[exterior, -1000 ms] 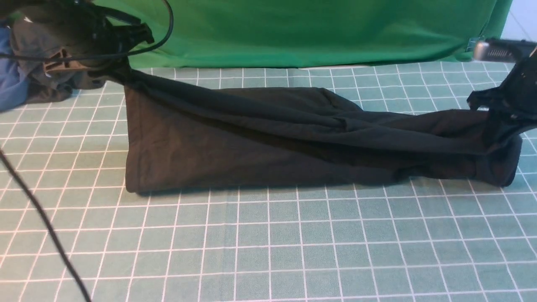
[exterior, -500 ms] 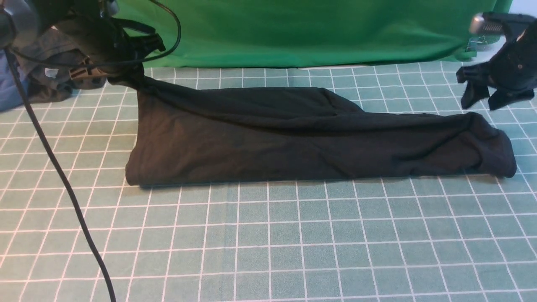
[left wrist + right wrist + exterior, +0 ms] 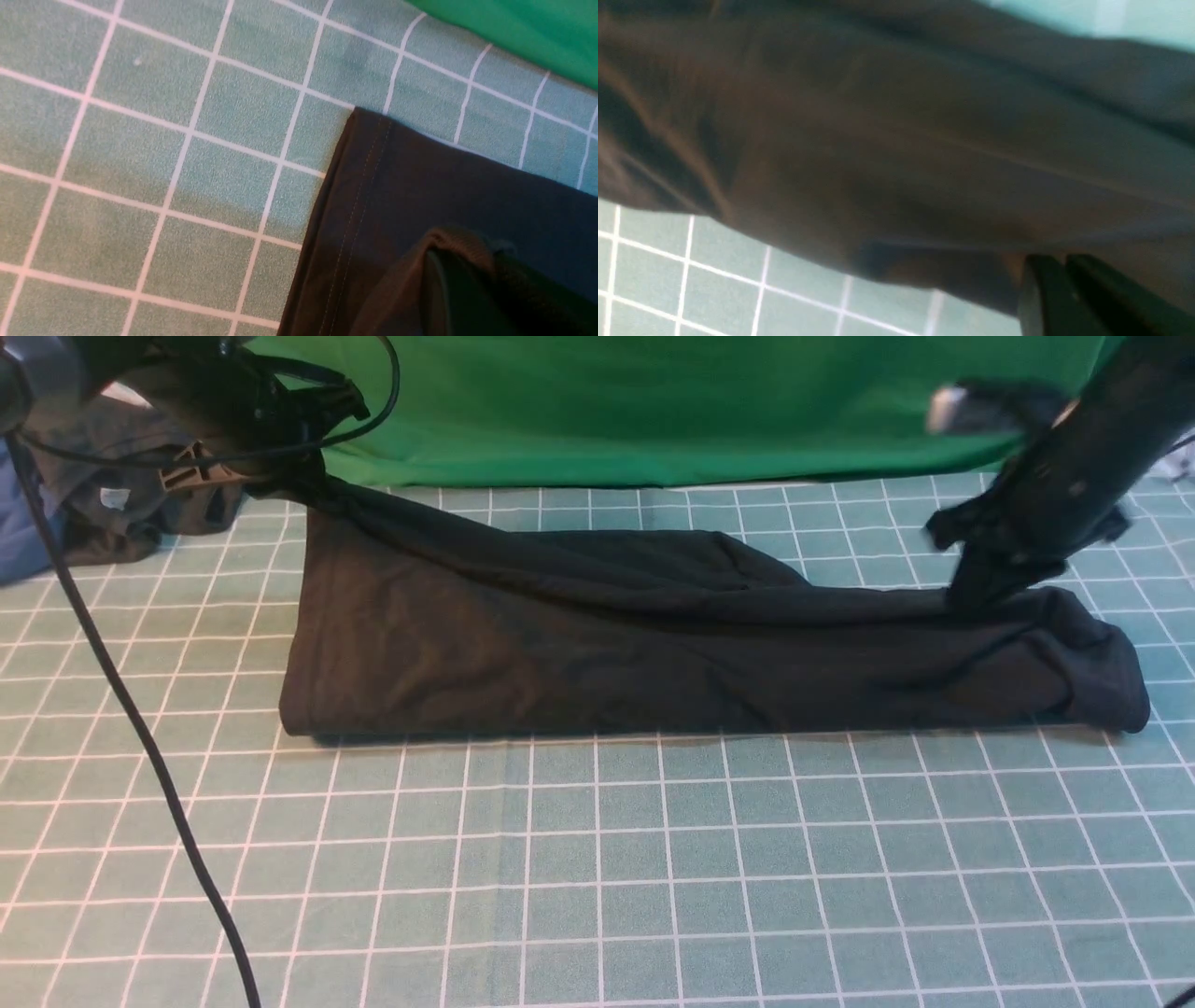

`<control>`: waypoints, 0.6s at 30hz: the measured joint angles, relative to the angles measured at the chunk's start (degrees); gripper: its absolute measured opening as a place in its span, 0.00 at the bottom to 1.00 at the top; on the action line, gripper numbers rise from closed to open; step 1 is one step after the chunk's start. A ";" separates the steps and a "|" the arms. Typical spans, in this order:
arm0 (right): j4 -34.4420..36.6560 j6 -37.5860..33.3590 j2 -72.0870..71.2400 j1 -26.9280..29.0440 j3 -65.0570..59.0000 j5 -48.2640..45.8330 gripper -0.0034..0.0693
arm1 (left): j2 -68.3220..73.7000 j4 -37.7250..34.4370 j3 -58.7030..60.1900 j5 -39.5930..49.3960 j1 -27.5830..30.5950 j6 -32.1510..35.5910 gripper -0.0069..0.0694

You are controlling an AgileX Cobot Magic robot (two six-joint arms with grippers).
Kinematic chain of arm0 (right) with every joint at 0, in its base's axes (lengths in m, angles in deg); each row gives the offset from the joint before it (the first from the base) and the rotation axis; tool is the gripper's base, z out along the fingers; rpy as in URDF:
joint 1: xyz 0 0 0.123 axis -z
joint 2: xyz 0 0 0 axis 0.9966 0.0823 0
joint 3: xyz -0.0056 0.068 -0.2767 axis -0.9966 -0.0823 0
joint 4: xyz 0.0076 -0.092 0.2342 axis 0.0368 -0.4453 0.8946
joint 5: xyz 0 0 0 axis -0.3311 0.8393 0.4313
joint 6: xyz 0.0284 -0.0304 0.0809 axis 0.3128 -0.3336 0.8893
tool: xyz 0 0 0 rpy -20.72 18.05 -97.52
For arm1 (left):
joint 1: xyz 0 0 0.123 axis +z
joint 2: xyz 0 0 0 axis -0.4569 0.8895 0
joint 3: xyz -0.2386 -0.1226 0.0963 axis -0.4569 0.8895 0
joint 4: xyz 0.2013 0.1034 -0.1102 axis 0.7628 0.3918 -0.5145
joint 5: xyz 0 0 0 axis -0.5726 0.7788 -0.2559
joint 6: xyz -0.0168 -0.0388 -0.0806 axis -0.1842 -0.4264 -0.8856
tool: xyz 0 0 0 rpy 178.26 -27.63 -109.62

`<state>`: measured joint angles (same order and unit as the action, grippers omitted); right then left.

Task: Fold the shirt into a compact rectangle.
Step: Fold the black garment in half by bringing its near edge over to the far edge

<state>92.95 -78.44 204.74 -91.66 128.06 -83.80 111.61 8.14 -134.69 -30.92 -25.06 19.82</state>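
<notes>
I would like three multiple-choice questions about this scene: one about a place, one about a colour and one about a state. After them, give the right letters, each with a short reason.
1. Where does the grey garment lie?
A. far left, beside the left gripper
B. near right edge
C. middle of the table

2. What colour is the backdrop?
A. red
B. green
C. white

3. How is the far left corner of the shirt?
A. lying flat
B. lifted off the mat
C. rolled up

Answers: 1 A, it is bunched at the far left by that gripper. 2 B, the cloth hanging behind the table is green. 3 B, the left gripper, shut on it, holds that corner up.
</notes>
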 joint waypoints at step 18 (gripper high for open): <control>0.20 2.53 8.76 -1.57 1.67 32.38 0.11 | 0.00 0.04 0.00 -4.03 0.00 0.00 0.13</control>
<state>93.15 -75.91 213.51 -93.23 129.72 -51.42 111.61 8.17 -134.69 -34.95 -25.06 19.82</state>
